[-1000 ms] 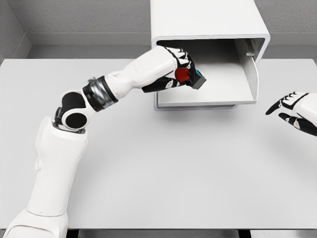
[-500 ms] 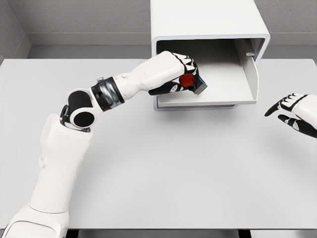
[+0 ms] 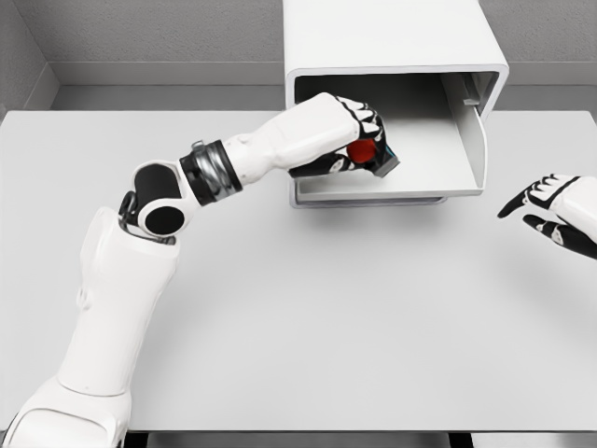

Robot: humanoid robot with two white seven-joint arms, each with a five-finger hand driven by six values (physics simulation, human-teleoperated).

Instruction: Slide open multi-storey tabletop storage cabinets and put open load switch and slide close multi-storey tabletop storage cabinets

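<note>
Head view: cabinet [image 3: 396,42] upper centre, drawer [image 3: 438,159] slid open, first step done. Left hand [image 3: 340,131] at frame centre-top, fingers clamped on load switch [image 3: 371,153], red knob showing, held over drawer's left part. Drawer floor otherwise bare. Release and closing remain. Right hand [image 3: 555,213] at right edge, fingers loose, holding nothing.

In front of me a pale grey tabletop [image 3: 308,317] fills most of my sight, smooth and matte under soft, even light that throws only faint shadows. Behind its far edge stands a grey, speckled wall [image 3: 140,33], with a lighter band [image 3: 159,73] running along its foot. At the left a second wall [image 3: 19,56] meets it in a corner.
</note>
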